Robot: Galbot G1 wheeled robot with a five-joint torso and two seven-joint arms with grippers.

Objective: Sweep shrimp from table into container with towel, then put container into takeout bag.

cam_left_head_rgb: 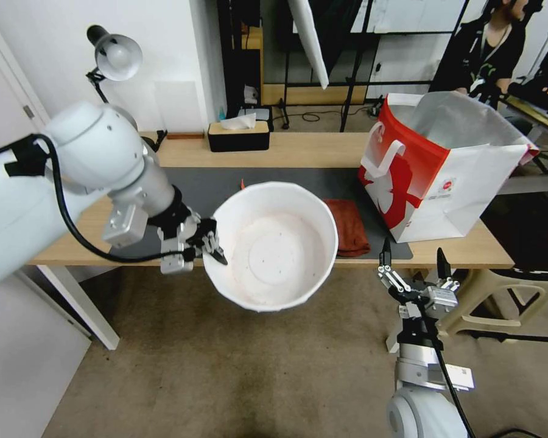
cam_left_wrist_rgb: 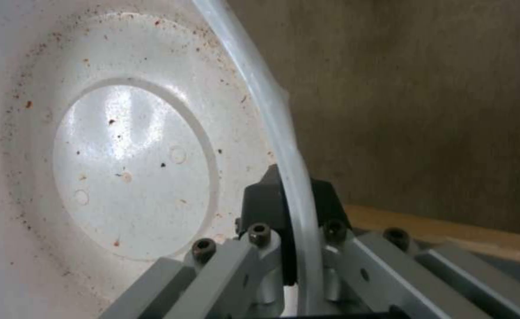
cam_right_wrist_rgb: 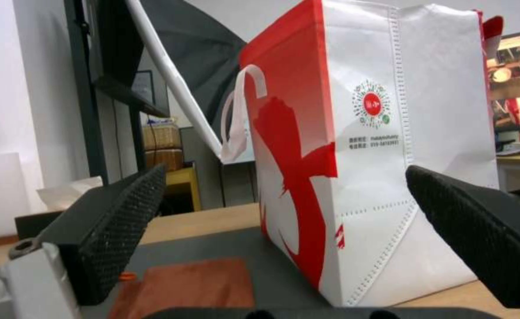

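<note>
While the left gripper [cam_left_head_rgb: 216, 250] has its jaws pinched on the rim of the round white plastic container [cam_left_head_rgb: 274, 246], that bowl hangs tilted, off the tabletop's front edge, speckled inside but with no shrimp visible in it. From those jaws the boxy white-and-red takeout bag [cam_left_head_rgb: 435, 164] stands off to the robot's right, mouth up, past the rust-brown towel [cam_left_head_rgb: 349, 226] lying flat on the dark grey mat [cam_left_head_rgb: 219, 182]. Nearer the bag, the right gripper [cam_left_head_rgb: 413, 260] waits just off the light-wood tabletop [cam_left_head_rgb: 310, 149], jaws wide and empty.

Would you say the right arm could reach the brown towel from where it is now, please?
Probably yes: the right tool hangs open just off the table edge, and the towel lies uncovered between bowl and bag.
</note>
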